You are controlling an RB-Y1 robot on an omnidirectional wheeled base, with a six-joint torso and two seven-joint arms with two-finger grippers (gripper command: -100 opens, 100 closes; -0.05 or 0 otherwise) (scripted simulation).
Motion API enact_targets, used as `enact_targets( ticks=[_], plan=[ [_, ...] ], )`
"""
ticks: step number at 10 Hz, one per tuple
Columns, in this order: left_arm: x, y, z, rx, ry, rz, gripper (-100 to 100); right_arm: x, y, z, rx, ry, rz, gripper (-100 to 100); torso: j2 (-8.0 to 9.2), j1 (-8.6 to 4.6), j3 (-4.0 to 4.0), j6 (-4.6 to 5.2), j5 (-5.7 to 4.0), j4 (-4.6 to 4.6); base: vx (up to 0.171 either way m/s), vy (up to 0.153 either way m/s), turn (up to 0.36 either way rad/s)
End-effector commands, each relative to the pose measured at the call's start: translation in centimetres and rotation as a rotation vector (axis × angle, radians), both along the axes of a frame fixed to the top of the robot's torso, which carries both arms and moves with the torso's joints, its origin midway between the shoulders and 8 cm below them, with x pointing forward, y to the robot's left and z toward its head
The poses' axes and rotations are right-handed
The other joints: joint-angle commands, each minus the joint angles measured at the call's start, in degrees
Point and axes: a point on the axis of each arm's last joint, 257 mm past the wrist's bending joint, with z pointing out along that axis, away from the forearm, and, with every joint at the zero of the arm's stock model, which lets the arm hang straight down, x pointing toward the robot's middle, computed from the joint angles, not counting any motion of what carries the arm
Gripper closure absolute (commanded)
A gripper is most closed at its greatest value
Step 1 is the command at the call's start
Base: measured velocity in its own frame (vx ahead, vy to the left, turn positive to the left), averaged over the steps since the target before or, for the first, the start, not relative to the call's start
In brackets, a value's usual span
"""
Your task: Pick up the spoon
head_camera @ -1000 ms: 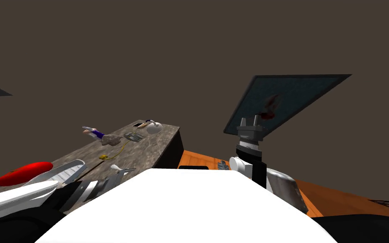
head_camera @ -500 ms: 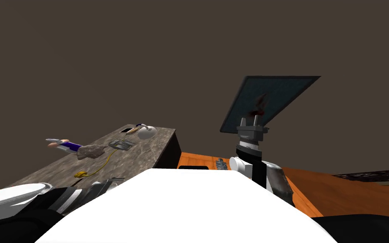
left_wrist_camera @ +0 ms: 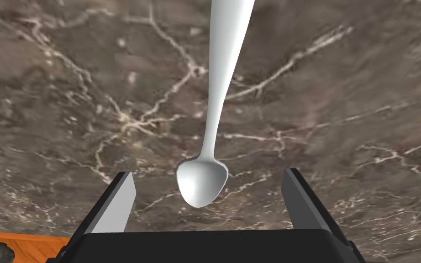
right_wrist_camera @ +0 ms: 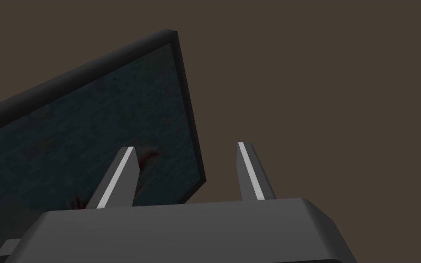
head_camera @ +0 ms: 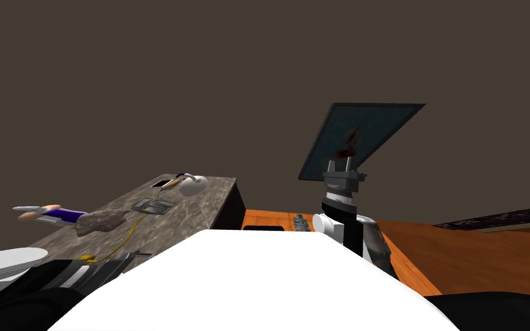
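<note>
A plain white spoon (left_wrist_camera: 214,114) lies on a brown marbled countertop (left_wrist_camera: 342,91), its handle running straight away from my hand. My left gripper (left_wrist_camera: 208,174) is open just above the counter, with the spoon's bowl (left_wrist_camera: 202,182) between the two fingers (left_wrist_camera: 122,201) and touching neither. In the head view that left gripper (head_camera: 134,257) sits low at the near end of the countertop (head_camera: 200,204). My right gripper (head_camera: 342,162) is raised at chest height to the right, away from the counter, and its fingers (right_wrist_camera: 122,176) stand open and empty.
Further along the counter lie a yellow cord (head_camera: 121,241), a grey rag (head_camera: 102,221), a blue-handled tool (head_camera: 51,214), a flat grey tray (head_camera: 153,205) and a white rounded vessel (head_camera: 194,185). The counter's right edge drops to an orange floor (head_camera: 476,253).
The whole head view has swung, so I have turned: the counter's things slid left and down, and a red object and a white dish at the near left have left the picture.
</note>
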Motion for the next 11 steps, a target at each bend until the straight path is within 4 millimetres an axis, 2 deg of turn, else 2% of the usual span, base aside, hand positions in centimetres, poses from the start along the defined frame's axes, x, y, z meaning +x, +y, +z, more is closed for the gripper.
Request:
enact_targets(
  ticks=[1, 5, 8, 9, 10, 11],
  plan=[
    [-0.7, 0.5, 0.1, 0.018, 0.018, -0.021, -100, 0.0, 0.0, 0.0, 0.000, 0.000, 0.000, 0, 0.00, 0.00, 0.00, 0.00, 0.00, 0.00, 0.024, 0.025, -0.043],
    [-4.0, 4.3, 0.9, 0.108, 0.104, -0.128, -100, 0.0, 0.0, 0.0, 0.000, 0.000, 0.000, 0, 0.00, -0.02, 0.00, -0.01, -0.01, 0.00, 0.032, 0.032, -0.076],
    [-4.1, 4.4, 0.9, 0.107, 0.104, -0.126, -100, 0.0, 0.0, 0.0, 0.000, 0.000, 0.000, 0, 0.11, -0.12, 0.06, -0.02, -0.02, 0.03, 0.009, 0.012, 0.000],
    [-4.0, 4.4, 0.9, 0.108, 0.103, -0.127, 0, 0.0, 0.0, 0.0, 0.000, 0.000, 0.000, 0, 0.14, -0.15, 0.08, -0.03, -0.03, 0.04, 0.000, 0.000, 0.000],
    [-5.1, 4.0, 0.4, 0.107, 0.103, -0.096, -100, 0.0, 0.0, 0.0, 0.000, 0.000, 0.000, 0, 0.15, -0.17, 0.09, -0.03, -0.04, 0.04, -0.023, 0.011, -0.220],
    [-6.1, 3.5, -0.1, 0.106, 0.102, -0.066, -100, 0.0, 0.0, 0.0, 0.000, 0.000, 0.000, 0, 0.22, -0.13, 0.12, 0.02, -0.02, 0.05, -0.068, 0.031, -0.333]
  ],
)
